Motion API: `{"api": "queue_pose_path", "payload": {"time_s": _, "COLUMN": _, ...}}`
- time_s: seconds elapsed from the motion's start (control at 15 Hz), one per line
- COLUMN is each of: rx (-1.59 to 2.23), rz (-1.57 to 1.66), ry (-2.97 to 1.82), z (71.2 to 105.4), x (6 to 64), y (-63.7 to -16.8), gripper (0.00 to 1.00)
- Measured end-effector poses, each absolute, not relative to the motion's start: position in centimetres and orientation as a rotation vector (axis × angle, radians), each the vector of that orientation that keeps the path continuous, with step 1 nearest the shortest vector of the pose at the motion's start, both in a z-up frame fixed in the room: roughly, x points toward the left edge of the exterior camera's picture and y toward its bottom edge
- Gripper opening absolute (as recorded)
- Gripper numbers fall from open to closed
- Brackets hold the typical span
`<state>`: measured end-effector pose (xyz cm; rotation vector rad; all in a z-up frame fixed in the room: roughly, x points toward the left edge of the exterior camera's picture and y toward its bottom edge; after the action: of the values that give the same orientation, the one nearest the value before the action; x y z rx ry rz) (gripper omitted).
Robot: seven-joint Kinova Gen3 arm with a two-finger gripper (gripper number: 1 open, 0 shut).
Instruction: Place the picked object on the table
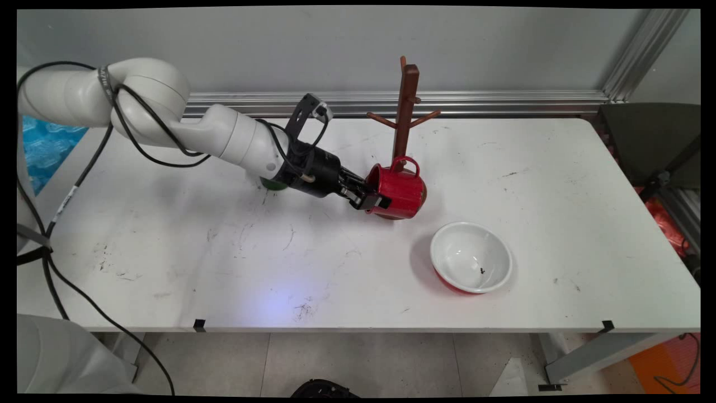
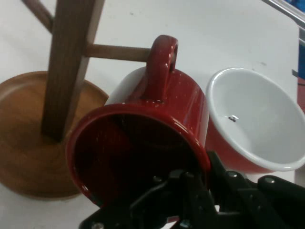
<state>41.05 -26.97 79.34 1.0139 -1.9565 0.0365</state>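
My black gripper (image 1: 370, 200) is shut on the rim of a red mug (image 1: 398, 191), one finger inside the mouth and one outside. The mug is tipped on its side, mouth toward the arm, handle up. It hangs just in front of the base of a brown wooden mug tree (image 1: 405, 109). In the hand view the red mug (image 2: 143, 143) fills the middle, its handle (image 2: 162, 62) close to a lower peg of the mug tree (image 2: 66, 67). The tree's round base (image 2: 28, 157) lies behind the mug.
A bowl (image 1: 471, 256), white inside and red outside, stands on the table to the front right of the mug; the bowl (image 2: 257, 124) also shows in the hand view. A green object (image 1: 273, 184) peeks out behind the arm's wrist. The white table (image 1: 224, 268) carries scuff marks.
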Motion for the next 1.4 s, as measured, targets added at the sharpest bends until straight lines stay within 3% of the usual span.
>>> {"api": "queue_pose_path", "payload": {"time_s": 1.4, "rx": 0.974, "rz": 0.031, "ry": -2.114, "z": 87.4, "x": 42.9, "y": -23.1, "gripper": 0.00}}
